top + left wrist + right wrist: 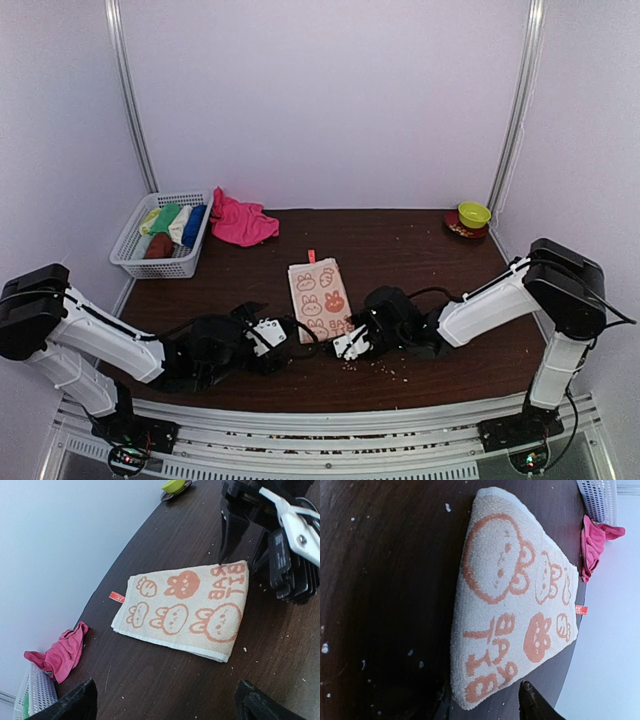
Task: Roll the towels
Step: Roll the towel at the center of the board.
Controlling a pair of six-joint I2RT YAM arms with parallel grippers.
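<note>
Looking from the near edge of the worktop (430, 265), we see the left tool (165, 706) with its fingers spread wide and nothing between them, just short of the peach-orange towel (320, 298). The right tool (346, 342) has one fingertip touching the towel's near right corner; we cannot tell whether it pinches the cloth. The towel lies flat and folded, rabbit pattern up, at mid-worktop between the two tools. Pale crumbs (388, 370) dot the wood near it. Farther back on the left, the pink towel (240, 222) lies crumpled just beside the white basket (150, 265), which holds rolled towels (172, 222). At the far right corner sits a green bowl (474, 213).
</note>
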